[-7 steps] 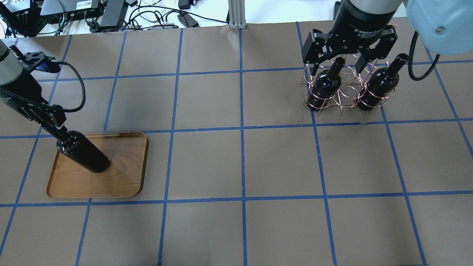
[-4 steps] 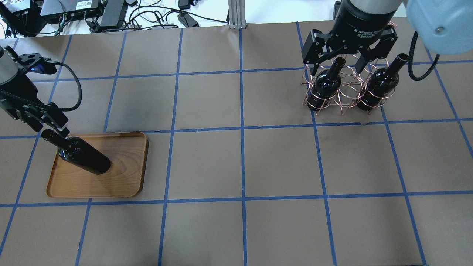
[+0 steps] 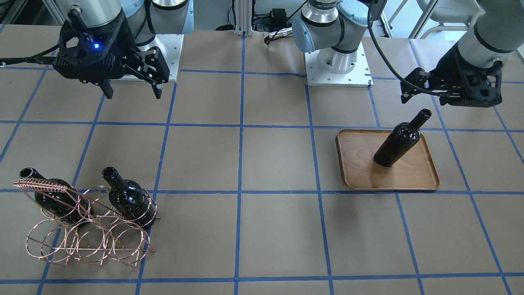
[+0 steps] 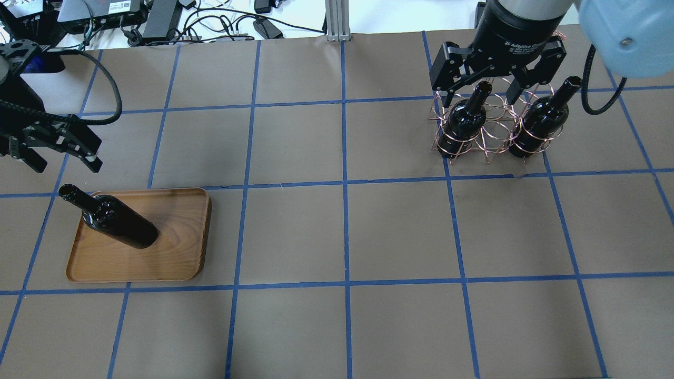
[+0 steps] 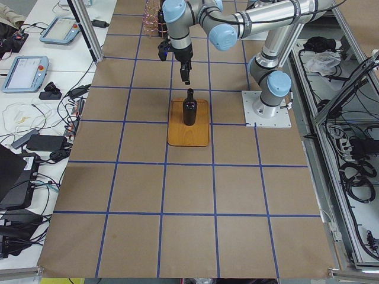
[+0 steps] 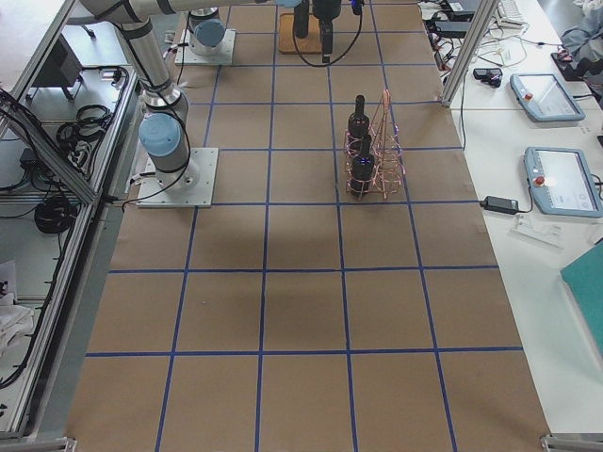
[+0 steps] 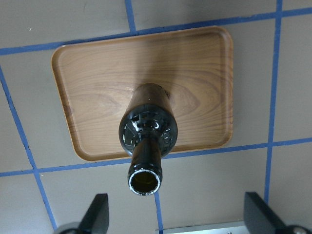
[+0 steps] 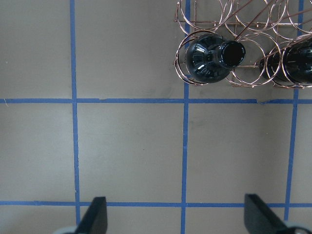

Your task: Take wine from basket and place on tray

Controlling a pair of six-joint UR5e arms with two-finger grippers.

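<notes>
One wine bottle (image 4: 118,226) stands upright on the wooden tray (image 4: 179,247), free of any grip; it also shows in the front view (image 3: 395,147) and the left wrist view (image 7: 147,131). My left gripper (image 4: 67,167) is open and empty, raised above and behind the bottle's mouth. The copper wire basket (image 4: 487,131) at the far right holds two more bottles, one at its left (image 4: 466,121) and one at its right (image 4: 542,123). My right gripper (image 4: 480,97) hangs open and empty high above the basket; in the front view it (image 3: 133,93) sits on the robot's side of the basket (image 3: 82,241).
The brown table has a blue tape grid. The tray (image 3: 360,164) has bare wood beside the bottle. Cables and boxes (image 4: 131,16) lie beyond the far edge. The arm bases (image 3: 337,61) stand on the robot's side.
My left gripper has let go of the bottle's neck, opened, and moved up and away from it. The bottle stays upright on the tray. The right arm has not moved.
</notes>
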